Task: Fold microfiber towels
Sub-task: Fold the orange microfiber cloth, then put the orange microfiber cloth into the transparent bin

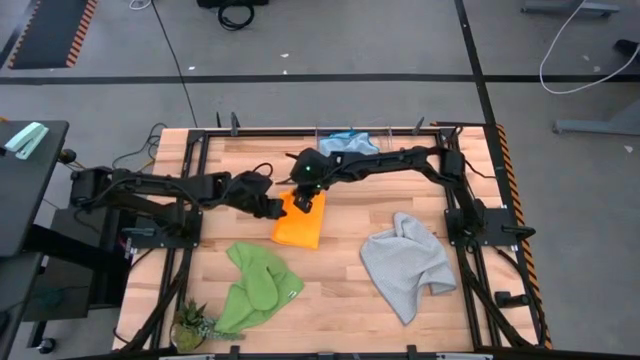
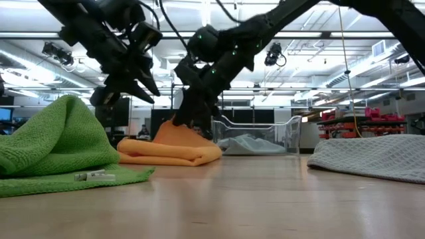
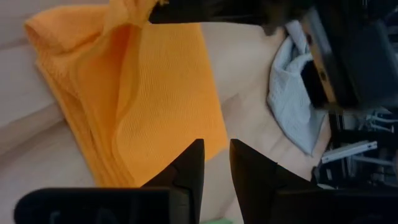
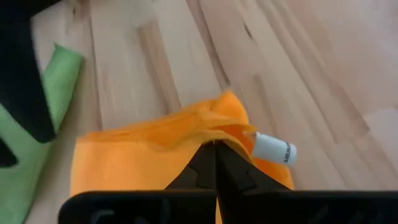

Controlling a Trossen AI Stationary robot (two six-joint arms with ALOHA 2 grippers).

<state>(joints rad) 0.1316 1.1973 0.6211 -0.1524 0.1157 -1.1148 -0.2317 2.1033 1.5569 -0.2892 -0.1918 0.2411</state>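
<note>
Towels at mid-task: the orange towel (image 1: pixel 299 222) lies mostly folded at mid-bench (image 1: pixel 340 300), its far edge pinched in the closed right end effector (image 1: pixel 303 199). The left end effector (image 1: pixel 272 208) hovers just beside it, fingers slightly parted, holding nothing. Green towel (image 1: pixel 255 288) and grey towel (image 1: pixel 407 264) lie crumpled, apparently unfolded; a blue towel (image 1: pixel 349 143) sits in a clear bin (image 2: pixel 255 136) behind. A small plant (image 1: pixel 192 324) stands at the bench's near edge.
</note>
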